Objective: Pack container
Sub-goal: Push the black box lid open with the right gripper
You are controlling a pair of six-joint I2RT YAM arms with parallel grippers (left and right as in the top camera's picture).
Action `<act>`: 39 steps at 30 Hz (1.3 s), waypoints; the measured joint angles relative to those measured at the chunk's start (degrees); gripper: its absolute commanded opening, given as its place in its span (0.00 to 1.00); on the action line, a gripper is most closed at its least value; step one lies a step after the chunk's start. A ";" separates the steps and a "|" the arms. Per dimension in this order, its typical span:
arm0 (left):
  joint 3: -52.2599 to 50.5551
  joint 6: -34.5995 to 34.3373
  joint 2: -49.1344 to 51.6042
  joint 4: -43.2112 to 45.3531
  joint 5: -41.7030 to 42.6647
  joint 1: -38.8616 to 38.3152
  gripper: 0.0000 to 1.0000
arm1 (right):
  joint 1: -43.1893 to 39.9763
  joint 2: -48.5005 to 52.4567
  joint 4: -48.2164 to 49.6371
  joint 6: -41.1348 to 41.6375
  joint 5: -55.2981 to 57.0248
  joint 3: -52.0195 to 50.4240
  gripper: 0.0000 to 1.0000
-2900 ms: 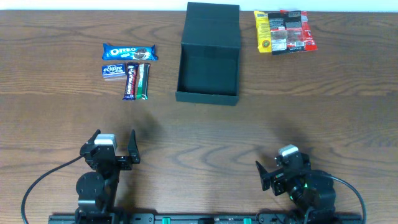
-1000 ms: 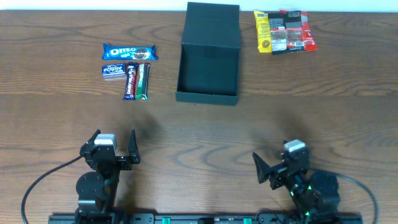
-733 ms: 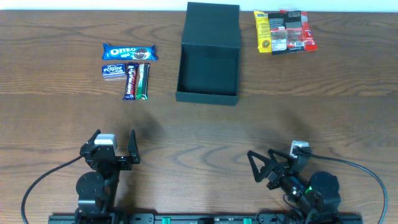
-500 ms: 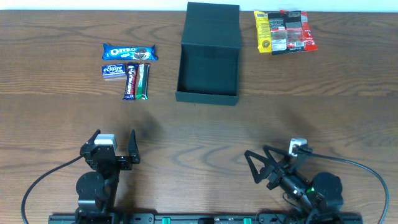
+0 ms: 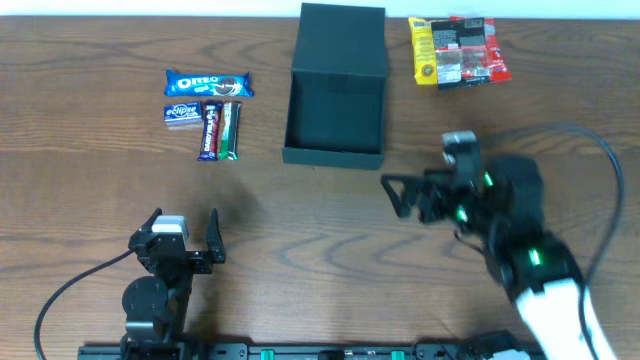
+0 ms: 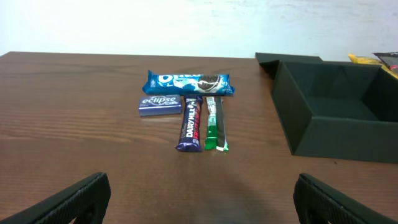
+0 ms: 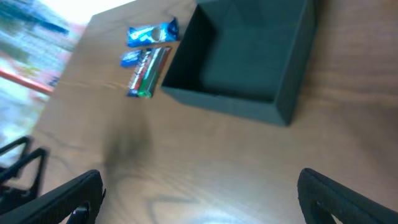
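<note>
Container [image 5: 335,110]: dark green-black matte box at rear centre of bench [image 5: 320,230], open side up, hinged flap lid [image 5: 342,38] laid back toward far edge, dark inner walls and floor exposed.

Left of container, well apart from it, 4 small snacks in 1 tight group. Blue Oreo packet [image 5: 208,83] farthest back, crosswise. Blue eclipse pack [image 5: 181,112] just in front of it. Dairy Milk bar [image 5: 211,130] and green bar [image 5: 230,130] side by side, lengthwise toward front edge, just beside eclipse pack.

Right of lid, near far edge, red-and-yellow packets [image 5: 458,50], flat on bench.

Left fingers [image 6: 74,199]: 2, spread fully wide, holding nothing, low at front left of bench, aimed toward snack group and container's left wall.

Right fingers [image 7: 336,193]: 2, likewise spread fully wide, holding nothing, raised above bench on extended arm, near container's front right corner, clear of box, tilted down toward its open top.

Right wrist view blurred, snack lettering unreadable there.
</note>
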 measured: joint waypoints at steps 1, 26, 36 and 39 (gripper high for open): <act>0.00 -0.02 -0.02 0.00 0.00 0.00 0.95 | 1.16 3.96 -1.86 -0.59 2.54 3.50 0.99; 0.00 -0.02 -0.02 0.02 0.04 0.00 0.95 | 6.40 62.90 -11.02 -7.30 28.20 44.30 0.27; 0.00 -0.02 -0.02 0.02 0.02 0.00 0.96 | 6.25 62.97 -15.23 -7.50 28.39 45.27 0.01; 0.00 -0.02 -0.02 0.02 0.04 0.00 0.95 | 6.19 62.40 -20.94 -6.88 27.47 45.70 0.01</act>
